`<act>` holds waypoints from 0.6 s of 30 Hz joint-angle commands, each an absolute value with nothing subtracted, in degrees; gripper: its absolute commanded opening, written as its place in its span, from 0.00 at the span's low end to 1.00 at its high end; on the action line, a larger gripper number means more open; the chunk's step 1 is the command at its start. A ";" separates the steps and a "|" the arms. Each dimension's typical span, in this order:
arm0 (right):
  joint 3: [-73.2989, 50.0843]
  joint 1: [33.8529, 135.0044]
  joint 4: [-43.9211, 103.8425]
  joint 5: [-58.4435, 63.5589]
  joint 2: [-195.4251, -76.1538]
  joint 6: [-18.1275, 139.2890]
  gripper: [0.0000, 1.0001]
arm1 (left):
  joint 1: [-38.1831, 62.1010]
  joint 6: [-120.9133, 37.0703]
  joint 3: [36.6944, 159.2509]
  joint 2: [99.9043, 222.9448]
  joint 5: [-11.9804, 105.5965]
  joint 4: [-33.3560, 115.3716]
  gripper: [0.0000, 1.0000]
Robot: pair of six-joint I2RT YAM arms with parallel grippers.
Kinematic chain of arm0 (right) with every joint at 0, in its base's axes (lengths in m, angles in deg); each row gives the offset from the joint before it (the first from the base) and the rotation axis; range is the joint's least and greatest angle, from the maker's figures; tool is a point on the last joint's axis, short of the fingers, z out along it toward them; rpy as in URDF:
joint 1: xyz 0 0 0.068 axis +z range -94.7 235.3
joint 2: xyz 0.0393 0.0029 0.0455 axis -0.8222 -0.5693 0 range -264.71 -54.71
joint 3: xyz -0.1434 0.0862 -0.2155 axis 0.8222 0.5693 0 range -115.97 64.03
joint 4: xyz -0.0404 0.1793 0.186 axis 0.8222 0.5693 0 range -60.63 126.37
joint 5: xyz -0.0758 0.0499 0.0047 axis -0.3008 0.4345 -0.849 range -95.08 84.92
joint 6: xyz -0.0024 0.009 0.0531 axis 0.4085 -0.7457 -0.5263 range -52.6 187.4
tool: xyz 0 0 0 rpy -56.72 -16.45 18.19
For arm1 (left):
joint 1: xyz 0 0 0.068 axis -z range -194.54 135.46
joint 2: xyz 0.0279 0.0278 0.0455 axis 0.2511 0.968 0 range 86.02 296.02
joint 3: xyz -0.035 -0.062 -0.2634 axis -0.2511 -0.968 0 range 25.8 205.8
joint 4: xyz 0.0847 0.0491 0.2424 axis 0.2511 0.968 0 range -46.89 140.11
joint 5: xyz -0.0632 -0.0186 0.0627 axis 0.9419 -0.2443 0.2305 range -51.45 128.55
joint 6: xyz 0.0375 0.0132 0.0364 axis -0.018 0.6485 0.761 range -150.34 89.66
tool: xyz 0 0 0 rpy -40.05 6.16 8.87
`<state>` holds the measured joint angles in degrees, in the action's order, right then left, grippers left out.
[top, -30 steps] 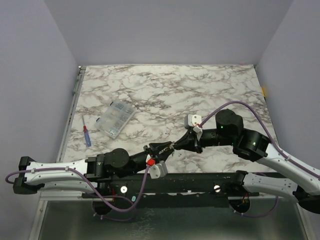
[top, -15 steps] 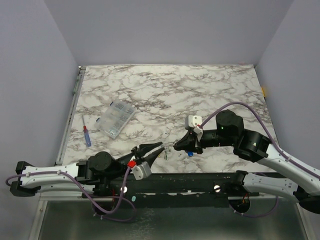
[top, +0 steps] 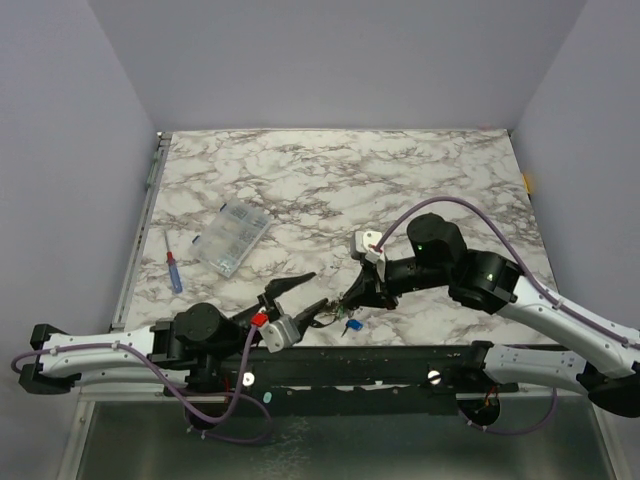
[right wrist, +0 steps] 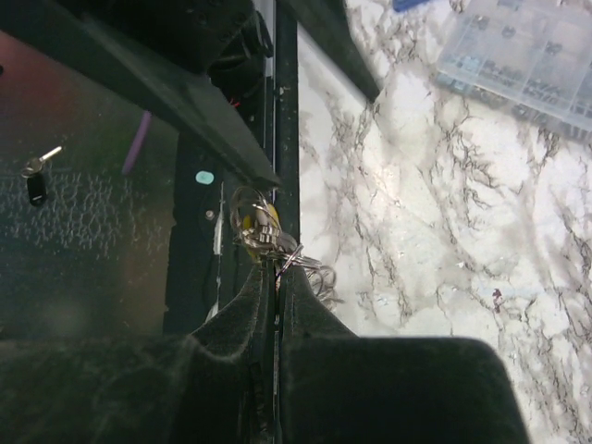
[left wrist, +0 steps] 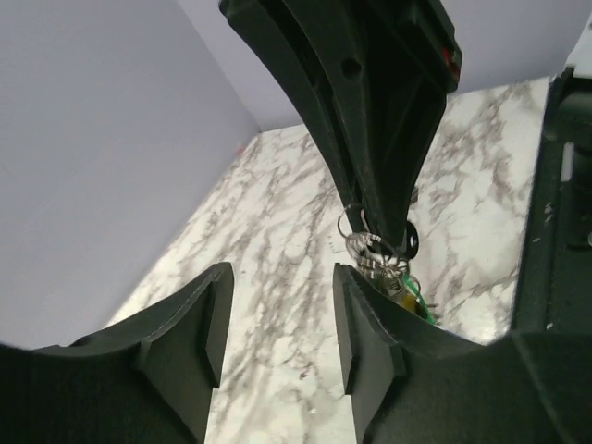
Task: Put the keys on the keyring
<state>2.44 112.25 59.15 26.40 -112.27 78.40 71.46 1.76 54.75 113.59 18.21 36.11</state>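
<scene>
My right gripper (top: 345, 298) is shut on the keyring (right wrist: 310, 268), a bunch of pale wire loops pinched at its fingertips (right wrist: 280, 268). The keys hang from the ring well above the marble: a blue head (top: 350, 325), a green one (left wrist: 421, 303) and a yellow one (right wrist: 264, 220). My left gripper (top: 315, 290) stands open just left of the bunch with nothing between its fingers (left wrist: 282, 273). In the left wrist view the right gripper's fingers (left wrist: 370, 139) come down from above to the keyring (left wrist: 363, 242).
A clear compartment box (top: 232, 238) lies at the left of the marble table (top: 400, 180), with a red and blue screwdriver (top: 173, 270) beside it. The black mounting rail (top: 380, 365) runs along the near edge. A dark-headed key (right wrist: 35, 180) lies on the lower shelf.
My left gripper drew back to the left and opened wider, away from the bunch. My right gripper moved only a little with the keyring and hanging keys.
</scene>
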 commanded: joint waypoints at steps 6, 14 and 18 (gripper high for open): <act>-0.45 112.43 60.71 28.66 -113.80 78.37 0.01 | 71.50 -9.15 63.74 114.95 23.93 43.62 0.84; -1.78 112.43 63.54 27.99 -114.24 79.39 0.01 | 71.49 -15.65 67.78 121.38 24.44 49.13 0.87; -2.08 112.43 64.73 27.36 -113.61 79.91 0.01 | 71.49 -17.78 67.33 122.94 25.77 48.66 0.84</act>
<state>0.32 112.25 62.80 26.75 -114.24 78.92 71.43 -13.44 66.62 121.59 23.19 46.58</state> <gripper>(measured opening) 0.036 0.856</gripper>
